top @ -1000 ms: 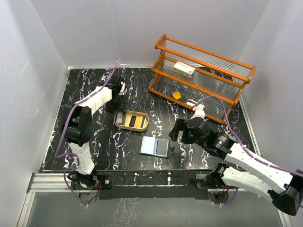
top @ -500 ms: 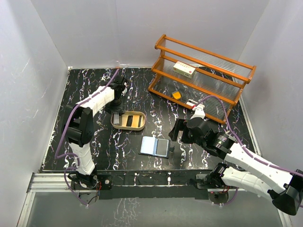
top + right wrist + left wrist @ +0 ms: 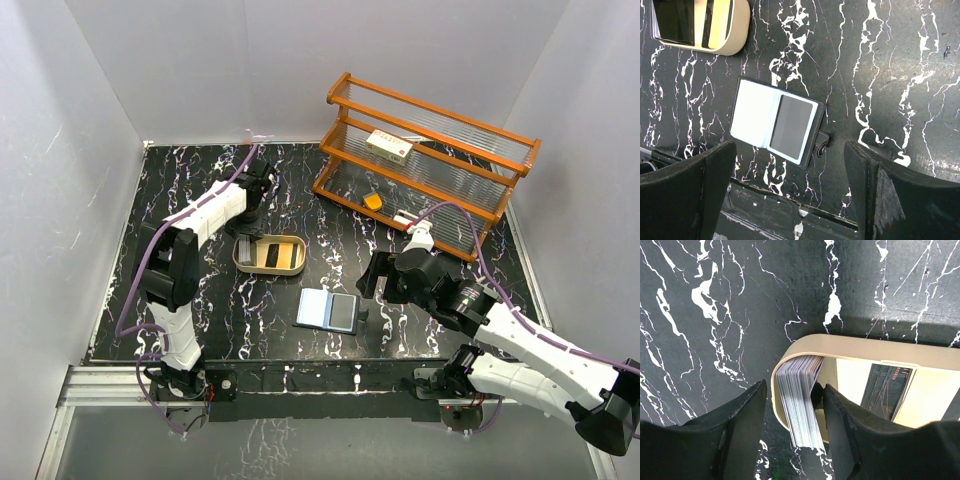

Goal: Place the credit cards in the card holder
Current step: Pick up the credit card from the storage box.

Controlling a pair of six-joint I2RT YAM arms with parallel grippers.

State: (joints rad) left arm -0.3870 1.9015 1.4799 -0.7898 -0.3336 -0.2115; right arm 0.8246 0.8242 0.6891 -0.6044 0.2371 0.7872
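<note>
The card holder [image 3: 328, 309] lies open on the black marble table, pale blue-grey inside, with a grey card [image 3: 791, 127] on its right half. It also shows in the right wrist view [image 3: 754, 117]. A stack of grey credit cards [image 3: 800, 405] stands on edge over the left rim of the tan oval tray [image 3: 865, 347]. It is slightly bent and leans on one finger [image 3: 840, 415]. My left gripper [image 3: 794, 387] straddles it, jaws partly closed, with a gap to the other finger. A dark card [image 3: 887, 390] lies in the tray. My right gripper [image 3: 790, 150] hangs wide open and empty above the holder.
An orange wooden rack [image 3: 430, 150] stands at the back right, holding a white-and-red box [image 3: 388, 146] and a small orange item [image 3: 373, 200]. The tray [image 3: 300, 262] sits left of centre, beyond the holder. White walls close in the table on three sides.
The tray has slid a little to the left. My left wrist has turned a little over the tray's left end. The right arm and the holder have not moved.
</note>
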